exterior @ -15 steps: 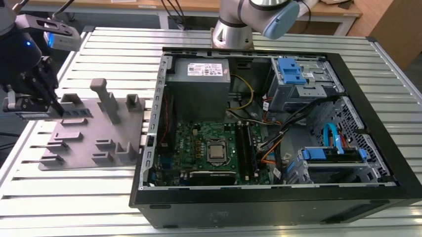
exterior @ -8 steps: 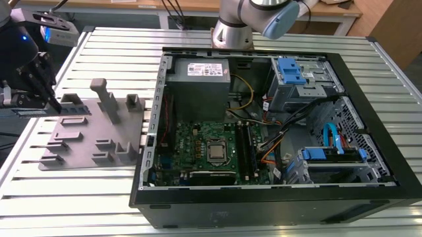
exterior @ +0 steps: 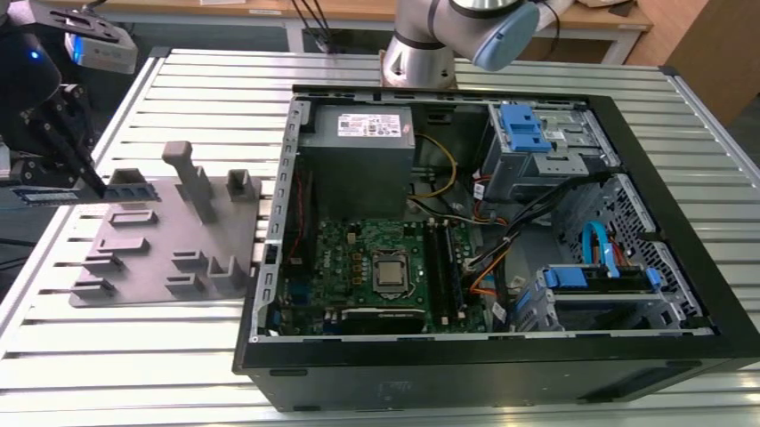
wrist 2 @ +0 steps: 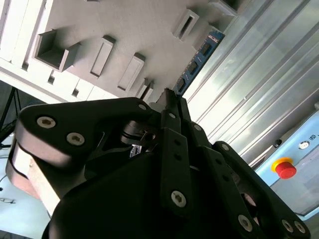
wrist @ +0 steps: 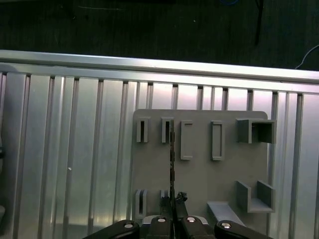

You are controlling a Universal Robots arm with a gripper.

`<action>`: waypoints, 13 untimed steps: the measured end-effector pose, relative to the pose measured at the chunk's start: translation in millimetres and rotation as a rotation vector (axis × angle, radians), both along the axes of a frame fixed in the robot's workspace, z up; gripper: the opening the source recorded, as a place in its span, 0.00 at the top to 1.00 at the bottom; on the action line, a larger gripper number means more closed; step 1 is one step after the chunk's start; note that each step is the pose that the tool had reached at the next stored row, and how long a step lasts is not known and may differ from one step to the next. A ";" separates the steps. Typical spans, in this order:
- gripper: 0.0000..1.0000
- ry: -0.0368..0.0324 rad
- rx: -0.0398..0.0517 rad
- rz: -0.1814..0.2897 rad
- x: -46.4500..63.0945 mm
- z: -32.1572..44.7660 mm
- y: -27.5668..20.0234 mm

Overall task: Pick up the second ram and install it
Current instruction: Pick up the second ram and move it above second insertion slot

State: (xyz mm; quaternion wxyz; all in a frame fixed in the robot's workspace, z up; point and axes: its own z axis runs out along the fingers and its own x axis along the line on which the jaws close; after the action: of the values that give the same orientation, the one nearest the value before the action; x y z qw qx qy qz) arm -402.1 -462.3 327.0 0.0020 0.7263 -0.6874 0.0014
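My gripper point(exterior: 100, 185) is at the exterior view's left, over the far left corner of the grey fixture plate point(exterior: 166, 258). It is shut on the middle of the second ram point(exterior: 133, 189), a thin dark stick with bluish patches that juts out level from the fingertips. In the second wrist view the ram point(wrist 2: 197, 62) runs on from the gripper point(wrist 2: 169, 97) along the plate's edge. Seen edge-on in the first wrist view, the ram point(wrist: 172, 149) is a thin line between the gripper point(wrist: 174, 199) and a slot block. Whether it touches the plate I cannot tell.
The open computer case point(exterior: 267, 294) lies to the exterior view's right of the fixture, with the green motherboard point(exterior: 356, 258) and its long black slot rails point(exterior: 442, 262) inside. Upright grey blocks point(exterior: 190, 178) rise from the fixture. Everything rests on a slatted metal table point(exterior: 142, 365).
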 end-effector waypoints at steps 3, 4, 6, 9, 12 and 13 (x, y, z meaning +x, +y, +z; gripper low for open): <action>0.86 -0.0002 0.0001 0.000 0.0 3.8 0.0; 0.86 -0.0001 0.0001 0.000 0.0 5.1 0.0; 0.86 -0.0001 0.0001 0.000 0.0 7.5 0.0; 0.86 -0.0001 0.0001 0.000 0.0 11.6 0.0; 0.86 -0.0001 0.0001 0.000 0.0 16.7 0.0; 0.86 -0.0001 0.0001 0.000 0.0 18.3 0.0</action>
State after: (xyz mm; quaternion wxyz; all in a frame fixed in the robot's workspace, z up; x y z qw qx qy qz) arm -402.1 -462.3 345.3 0.0019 0.7263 -0.6874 0.0014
